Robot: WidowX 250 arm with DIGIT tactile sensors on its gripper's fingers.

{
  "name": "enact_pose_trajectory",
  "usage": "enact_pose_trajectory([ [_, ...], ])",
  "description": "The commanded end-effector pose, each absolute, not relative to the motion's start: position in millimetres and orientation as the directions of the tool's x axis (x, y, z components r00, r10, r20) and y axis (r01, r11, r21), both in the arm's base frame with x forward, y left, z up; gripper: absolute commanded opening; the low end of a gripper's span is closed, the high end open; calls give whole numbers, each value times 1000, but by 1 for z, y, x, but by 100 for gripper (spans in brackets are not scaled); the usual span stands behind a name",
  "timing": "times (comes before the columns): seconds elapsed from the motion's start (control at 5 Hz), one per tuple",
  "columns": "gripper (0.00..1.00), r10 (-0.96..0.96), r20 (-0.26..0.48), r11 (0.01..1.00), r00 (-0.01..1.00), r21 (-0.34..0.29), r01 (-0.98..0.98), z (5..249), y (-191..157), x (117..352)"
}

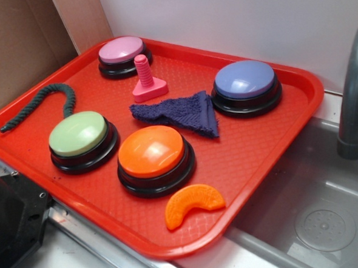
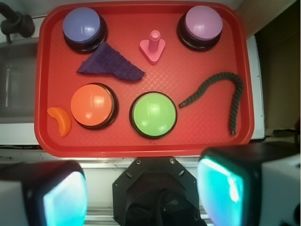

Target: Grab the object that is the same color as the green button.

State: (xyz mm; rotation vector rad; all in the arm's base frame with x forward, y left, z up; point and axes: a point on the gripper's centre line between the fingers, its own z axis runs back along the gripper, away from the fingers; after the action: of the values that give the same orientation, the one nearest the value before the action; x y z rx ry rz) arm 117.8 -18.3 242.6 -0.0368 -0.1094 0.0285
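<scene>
The green button [image 1: 80,137] [image 2: 154,114] stands on the red tray [image 1: 242,166] [image 2: 197,136], at its front left in the exterior view. The object, a dark green twisted rope piece [image 1: 40,105] [image 2: 221,94] curved like a cane, lies on the tray's left rim area, just left of the green button in the exterior view and at the right in the wrist view. My gripper [image 2: 143,195] is open, high above the near side of the tray, with nothing between its fingers [image 2: 221,188]. The gripper itself does not show in the exterior view.
On the tray also stand an orange button [image 1: 153,154], a blue-purple button [image 1: 246,84] and a pink button [image 1: 122,52], plus a purple cloth [image 1: 178,113], a pink peg [image 1: 146,81] and an orange crescent [image 1: 189,205]. A sink [image 1: 317,210] with grey faucet [image 1: 353,105] lies right.
</scene>
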Motion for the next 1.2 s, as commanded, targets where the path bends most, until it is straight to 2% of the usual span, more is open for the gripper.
enact_pose_trajectory([
  [0.0,100,30,109,999,994,-38,-26,243,-18,118],
  [0.2,100,134,82,990,988,-47,-131,240,-5,133],
  [0.4,100,258,23,965,966,-66,-256,215,18,131],
  [0.6,100,305,23,952,952,3,-305,201,33,138],
  [0.8,100,268,32,961,963,-73,-265,174,43,153],
  [1.0,100,235,-4,968,972,-86,-235,141,49,180],
])
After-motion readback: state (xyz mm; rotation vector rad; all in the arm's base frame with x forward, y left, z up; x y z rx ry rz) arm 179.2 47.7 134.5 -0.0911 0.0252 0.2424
